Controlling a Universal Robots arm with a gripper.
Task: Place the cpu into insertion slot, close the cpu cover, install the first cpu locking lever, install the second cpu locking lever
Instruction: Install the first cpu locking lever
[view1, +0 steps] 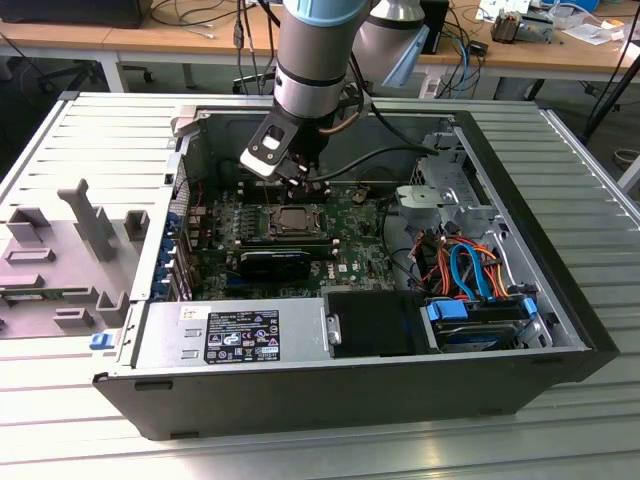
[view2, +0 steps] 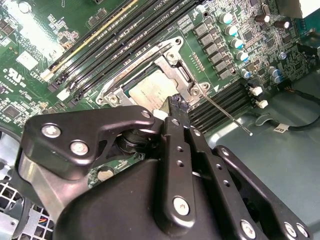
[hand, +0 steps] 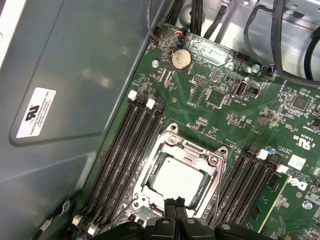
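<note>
The cpu (hand: 177, 181) lies flat in the insertion slot (view1: 293, 219), its silver-grey top showing through the window of the cpu cover (hand: 212, 160). The cover (view2: 177, 67) lies down over the chip (view2: 150, 92). One thin locking lever (view2: 227, 114) sticks out free from the socket's corner over the black memory slots. My gripper (hand: 175, 204) hovers just above the socket's edge with its black fingers (view2: 177, 105) pressed together and nothing between them. In the exterior view the gripper (view1: 315, 188) hangs over the far side of the socket.
Long black memory slots (hand: 122, 150) flank the socket on both sides. A black card (view1: 275, 262) lies in front of it, and a power supply (view1: 240, 335) in front of that. A drive cage with blue and orange cables (view1: 475, 275) fills the exterior view's right. Grey fixtures (view1: 90, 220) stand outside the case.
</note>
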